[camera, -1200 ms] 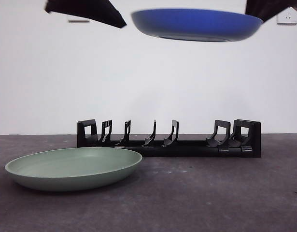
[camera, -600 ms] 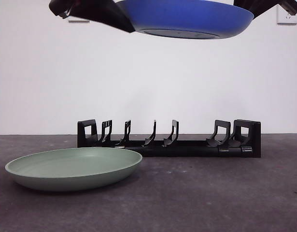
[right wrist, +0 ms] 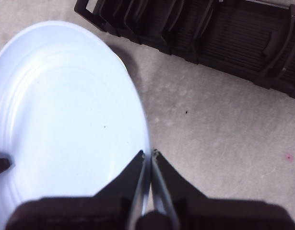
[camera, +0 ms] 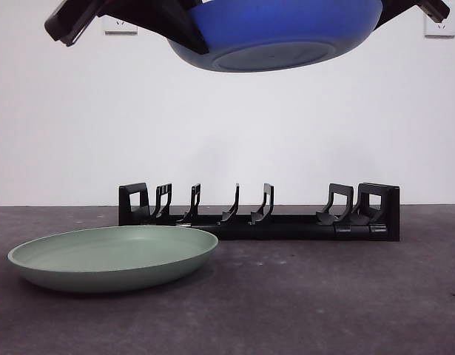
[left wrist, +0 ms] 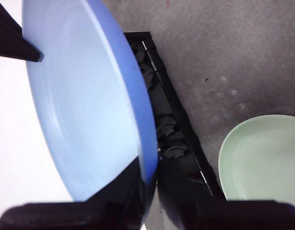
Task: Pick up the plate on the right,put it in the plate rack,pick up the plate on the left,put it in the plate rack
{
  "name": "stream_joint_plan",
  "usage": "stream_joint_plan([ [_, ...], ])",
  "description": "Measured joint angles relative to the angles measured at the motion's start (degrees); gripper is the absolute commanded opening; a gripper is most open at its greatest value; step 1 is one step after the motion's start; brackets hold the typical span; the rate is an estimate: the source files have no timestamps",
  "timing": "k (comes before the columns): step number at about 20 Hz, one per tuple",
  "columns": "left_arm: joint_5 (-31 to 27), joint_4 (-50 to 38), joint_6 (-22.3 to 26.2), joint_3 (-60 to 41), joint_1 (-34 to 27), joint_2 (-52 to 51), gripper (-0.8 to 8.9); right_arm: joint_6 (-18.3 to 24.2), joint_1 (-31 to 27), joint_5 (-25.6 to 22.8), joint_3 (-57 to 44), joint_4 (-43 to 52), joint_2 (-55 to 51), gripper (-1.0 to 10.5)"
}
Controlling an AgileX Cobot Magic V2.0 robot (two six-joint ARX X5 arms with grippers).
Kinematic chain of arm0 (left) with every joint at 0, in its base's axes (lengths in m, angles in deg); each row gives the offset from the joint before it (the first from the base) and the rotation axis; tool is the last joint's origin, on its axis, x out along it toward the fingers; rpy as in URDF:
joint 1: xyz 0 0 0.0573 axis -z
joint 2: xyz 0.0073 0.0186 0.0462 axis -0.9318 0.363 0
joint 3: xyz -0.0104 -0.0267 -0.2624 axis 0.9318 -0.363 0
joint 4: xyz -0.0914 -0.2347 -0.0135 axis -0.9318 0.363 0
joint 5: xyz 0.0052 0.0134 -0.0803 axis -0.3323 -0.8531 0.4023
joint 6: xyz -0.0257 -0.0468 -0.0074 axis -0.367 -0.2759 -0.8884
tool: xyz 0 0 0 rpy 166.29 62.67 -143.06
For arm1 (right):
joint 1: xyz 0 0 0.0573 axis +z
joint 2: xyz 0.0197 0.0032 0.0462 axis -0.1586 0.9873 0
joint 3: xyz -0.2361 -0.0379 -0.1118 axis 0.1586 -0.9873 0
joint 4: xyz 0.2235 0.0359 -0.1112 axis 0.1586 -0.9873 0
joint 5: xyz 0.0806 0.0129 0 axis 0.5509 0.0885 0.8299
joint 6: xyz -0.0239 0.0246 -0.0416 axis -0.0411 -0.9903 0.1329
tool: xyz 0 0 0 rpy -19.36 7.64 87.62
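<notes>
The long low black plastic plate rack [camera: 258, 211] with its row of upright curved prongs stands on the dark grey desk [camera: 345, 296], and every slot in it is empty. High above the rack, a round blue plastic plate [camera: 275, 33] hangs in the air, tilted so its underside faces forward in the front view. Both arms have it: the left gripper [left wrist: 149, 179] is clamped on the rim at one side and the right gripper [right wrist: 149, 158] is pinched on the rim at the opposite side, each pair of jaws closed thinly over the edge.

The main risk, as I judge it, lies in this double hold. If the two arms do not move together, the plate could twist out of one shallow rim grip, or slip and drop onto the rack. Coming down, it must be turned on edge and lined up between two prongs; a plate that arrives askew could strike a prong top and shove the rack.

In front of the rack toward its left end, a round pale green plastic plate [camera: 112, 257] lies flat on the desk with nothing in it, its far rim close to the rack's base.
</notes>
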Motion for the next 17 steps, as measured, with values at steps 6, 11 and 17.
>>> stream_joint_plan([
  [6, -0.3, 0.0, -1.8, 0.0, 0.0, 0.0, -0.08, 0.0, 0.0, 0.6, 0.1, 3.5, 0.0, 3.8],
  [11, -0.4, -1.3, -7.0, 0.0, 0.0, 0.0, -0.08, -0.2, 0.0, 0.2, 3.1, 3.5, -0.1, 4.5],
  [17, 7.5, -1.7, -22.3, 0.0, -1.3, -0.1, -0.08, -1.4, -0.1, -2.1, 19.4, 3.1, -0.1, 4.5],
])
